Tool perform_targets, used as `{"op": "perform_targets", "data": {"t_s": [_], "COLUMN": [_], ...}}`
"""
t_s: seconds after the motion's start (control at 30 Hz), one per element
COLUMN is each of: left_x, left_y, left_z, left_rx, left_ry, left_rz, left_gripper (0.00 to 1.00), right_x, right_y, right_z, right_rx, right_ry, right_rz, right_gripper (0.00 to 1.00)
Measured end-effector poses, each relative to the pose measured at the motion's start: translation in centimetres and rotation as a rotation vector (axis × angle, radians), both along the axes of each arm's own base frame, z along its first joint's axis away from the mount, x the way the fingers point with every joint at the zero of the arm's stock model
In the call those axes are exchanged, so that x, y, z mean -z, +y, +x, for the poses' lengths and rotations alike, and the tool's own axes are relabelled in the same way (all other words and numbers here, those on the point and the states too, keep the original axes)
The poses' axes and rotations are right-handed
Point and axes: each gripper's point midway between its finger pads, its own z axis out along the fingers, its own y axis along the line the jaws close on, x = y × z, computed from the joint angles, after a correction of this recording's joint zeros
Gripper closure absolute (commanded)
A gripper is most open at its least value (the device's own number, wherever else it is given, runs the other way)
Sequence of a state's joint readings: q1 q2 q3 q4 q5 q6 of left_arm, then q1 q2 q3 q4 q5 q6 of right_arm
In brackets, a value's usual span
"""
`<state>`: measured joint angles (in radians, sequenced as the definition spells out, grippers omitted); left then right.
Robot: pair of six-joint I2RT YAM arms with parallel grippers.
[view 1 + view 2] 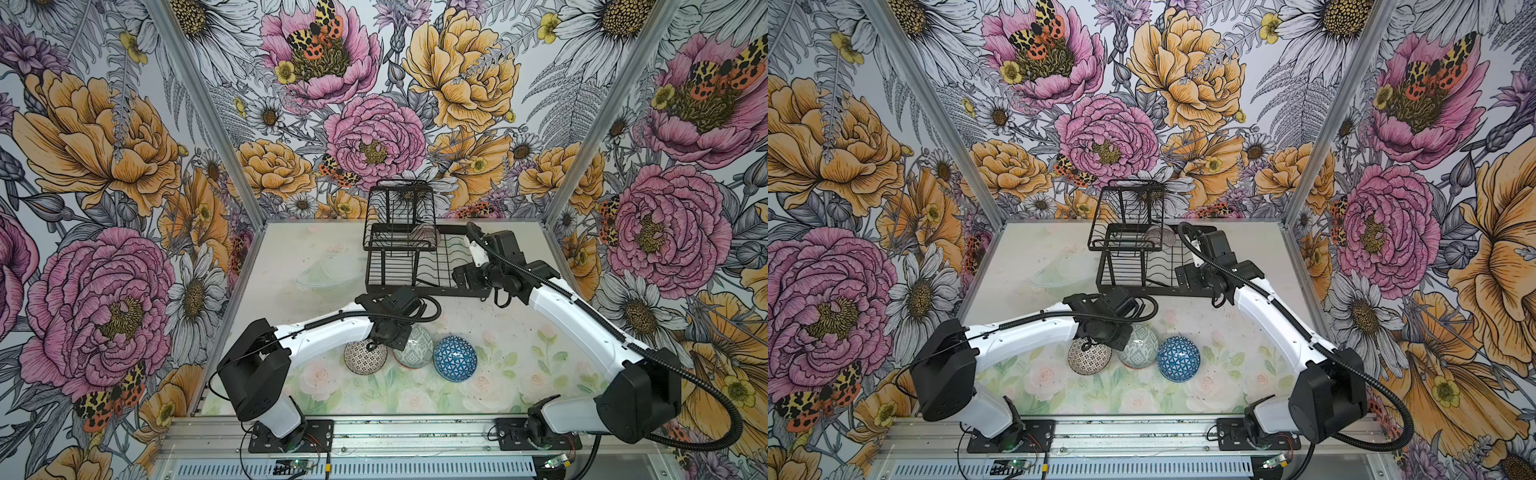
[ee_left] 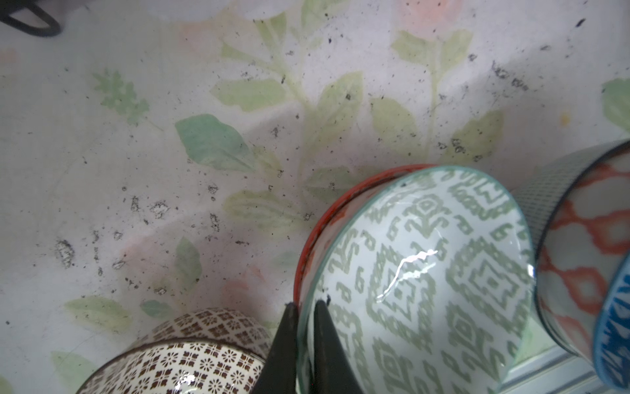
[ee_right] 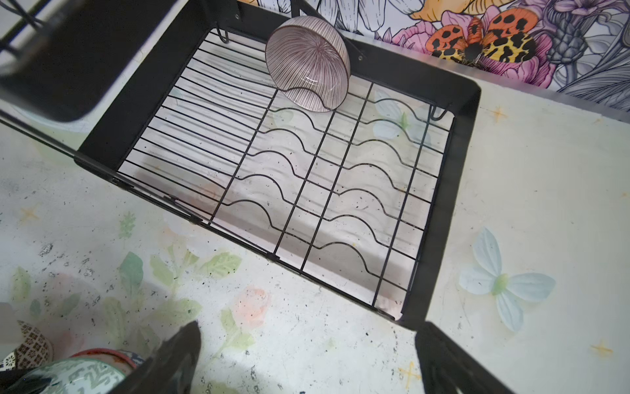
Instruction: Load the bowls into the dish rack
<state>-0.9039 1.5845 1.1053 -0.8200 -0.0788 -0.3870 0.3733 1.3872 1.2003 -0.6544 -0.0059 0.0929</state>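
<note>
We see the left end effector [image 2: 305, 327] clamped shut on the grey-green bowl [image 2: 426, 273], one finger inside the rim and one outside. This bowl sits stacked in another bowl, well short of the dish rack [image 1: 424, 286]. It is wedged between the dotted bowl [image 1: 365, 357] and the blue bowl [image 1: 455, 358], and it leans tight against a red rim [image 2: 320, 218] behind it. The orange-diamond bowl [image 2: 579, 238] presses in on its other side. The red rim does not belong to that bowl.

The right end effector [image 3: 308, 327] hangs wide open and empty just beside the rack's near edge. One pink-lined bowl [image 3: 308, 64] already stands on edge in the rack's far slots.

We judge the grip to be the weak point. A thin pinch on glazed ceramic could let the bowl swing or slide out on the lift. Crowded neighbours could also be dragged or tipped as it rises. The right arm sits close to the rack, and the raised basket [image 1: 399, 208] narrows the way in, so a clipped wire could knock the bowl loose.
</note>
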Motion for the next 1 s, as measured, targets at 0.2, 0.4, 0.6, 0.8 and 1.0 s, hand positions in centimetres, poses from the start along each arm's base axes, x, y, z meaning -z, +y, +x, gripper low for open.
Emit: {"op": "perform_targets", "data": {"t_s": [0.2, 0.4, 0.6, 0.8, 1.0], "left_x": [-0.1, -0.2, -0.9, -3.8, -7.8], "left_y": [-0.1, -0.1, 0.0, 0.2, 0.1], "left_z": [0.1, 0.1, 0.2, 0.9, 2.4], "left_rx": [0.0, 0.001, 0.012, 0.013, -0.002], "left_ry": [-0.003, -0.003, -0.009, -0.061, -0.152], "left_rz": [-0.003, -0.003, -0.002, -0.053, -0.123], "left_gripper": [1.0, 1.0, 1.0, 1.0, 1.0], "right_x": [0.0, -0.1, -0.4, -1.0, -1.9], "right_y": [0.0, -0.1, 0.0, 0.0, -0.2], "right_z": [0.0, 0.0, -0.1, -0.3, -0.5], "right_rx": [-0.003, -0.001, -0.005, -0.009, -0.009], "right_ry": [-0.001, -0.004, -0.011, -0.024, -0.043], "right_rz": [-0.003, -0.001, 0.005, 0.014, 0.037], "right_gripper": [0.0, 0.01, 0.01, 0.0, 0.0]}}
